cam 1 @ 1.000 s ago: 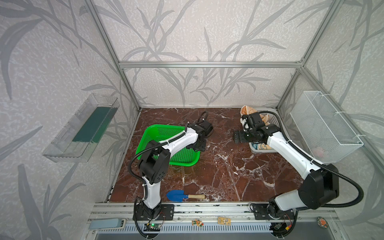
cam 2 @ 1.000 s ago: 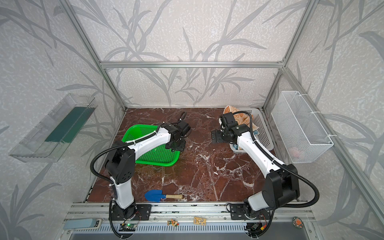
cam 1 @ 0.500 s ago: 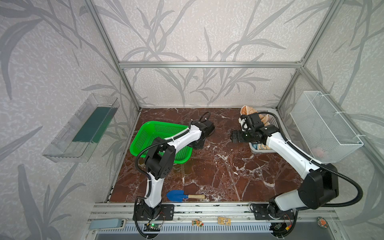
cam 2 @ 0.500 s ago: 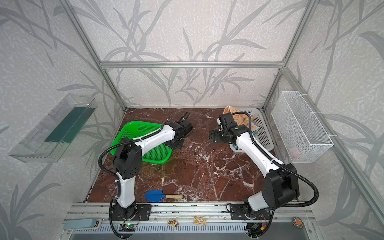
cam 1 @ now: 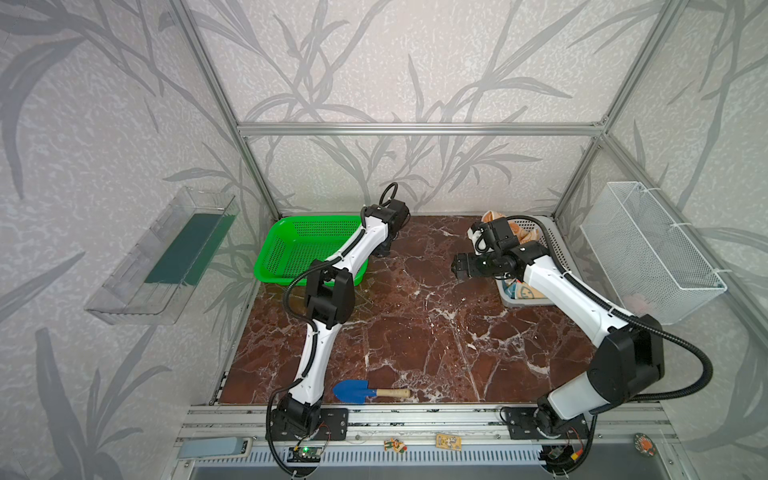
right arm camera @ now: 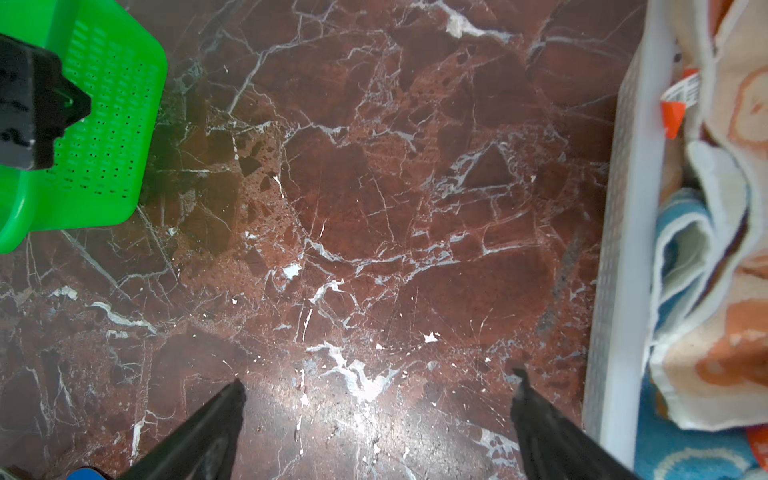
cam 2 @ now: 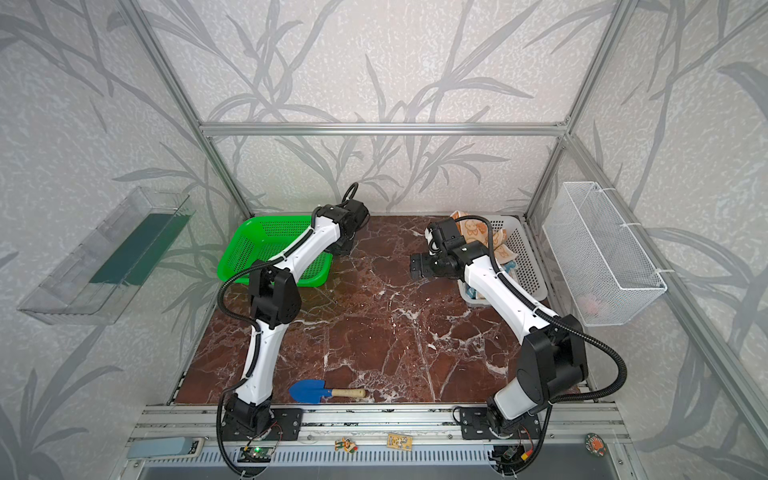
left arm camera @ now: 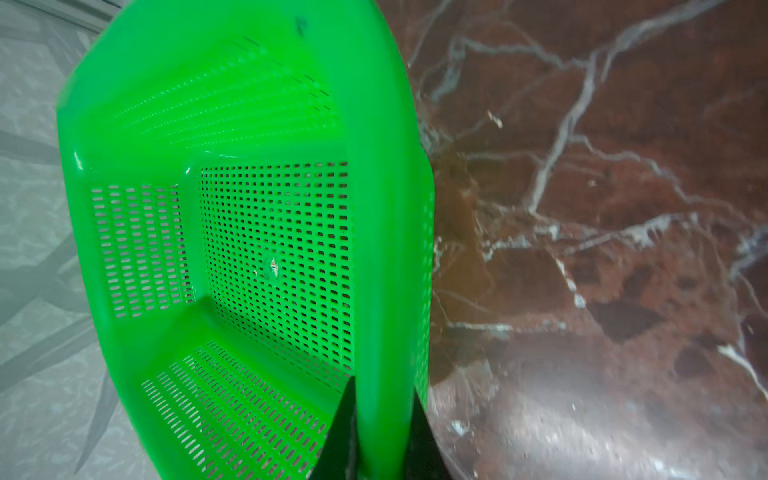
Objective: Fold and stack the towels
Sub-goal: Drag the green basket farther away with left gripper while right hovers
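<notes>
The towels lie crumpled in a white perforated tray (cam 1: 552, 245) (cam 2: 530, 257) at the back right. A cream towel with orange bunny faces (cam 2: 471, 229) (right arm camera: 744, 104) lies on top, and a blue-striped towel (right arm camera: 681, 232) shows beneath it. My right gripper (cam 1: 459, 266) (right arm camera: 376, 378) hovers open over bare marble just left of the tray, holding nothing. My left gripper (cam 1: 384, 249) (left arm camera: 382, 386) is shut on the rim of a green perforated basket (cam 1: 266, 257) (left arm camera: 382, 208), one finger inside the wall and one outside.
The green basket (cam 2: 232, 253) sits in the back left corner. A blue toy shovel (cam 1: 365, 391) lies near the front edge. A white wire basket (cam 1: 648, 249) hangs on the right wall and a clear shelf (cam 1: 166, 257) on the left wall.
My left gripper shut on the green basket's rim and pulled the basket back and left toward the corner. The right gripper drifted slightly left, still open.
</notes>
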`<state>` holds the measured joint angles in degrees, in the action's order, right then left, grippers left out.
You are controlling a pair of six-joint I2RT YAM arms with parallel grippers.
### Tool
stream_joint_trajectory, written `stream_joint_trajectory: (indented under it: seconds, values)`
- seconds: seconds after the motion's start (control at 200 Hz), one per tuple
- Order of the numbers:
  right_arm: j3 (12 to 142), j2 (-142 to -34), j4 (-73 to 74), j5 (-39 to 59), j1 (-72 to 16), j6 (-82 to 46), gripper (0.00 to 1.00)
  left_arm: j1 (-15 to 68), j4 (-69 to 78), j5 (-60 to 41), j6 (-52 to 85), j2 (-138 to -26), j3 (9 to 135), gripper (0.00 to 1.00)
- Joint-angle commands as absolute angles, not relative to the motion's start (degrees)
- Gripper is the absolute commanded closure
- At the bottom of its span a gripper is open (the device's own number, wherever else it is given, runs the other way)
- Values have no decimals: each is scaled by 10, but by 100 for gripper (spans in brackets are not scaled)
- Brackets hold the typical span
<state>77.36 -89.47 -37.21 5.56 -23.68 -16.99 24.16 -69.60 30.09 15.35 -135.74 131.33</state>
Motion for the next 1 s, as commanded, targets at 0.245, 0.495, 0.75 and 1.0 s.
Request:
stream_joint_trajectory:
  seconds: [0.245,0.495,0.75,1.0]
  values:
    - [776,-912,-352,61,-238,-151,1,223,-632,383,64,-1426,1375,100]
    - [779,-925,-339,69,-236,-150,1,206,-664,366,100,-1462,1425,100]
    - [777,-931,-336,85,-237,-159,1,193,-714,364,142,-1491,1505,92]
    - [778,-926,-342,87,-239,-163,1,190,-707,362,137,-1479,1503,68]
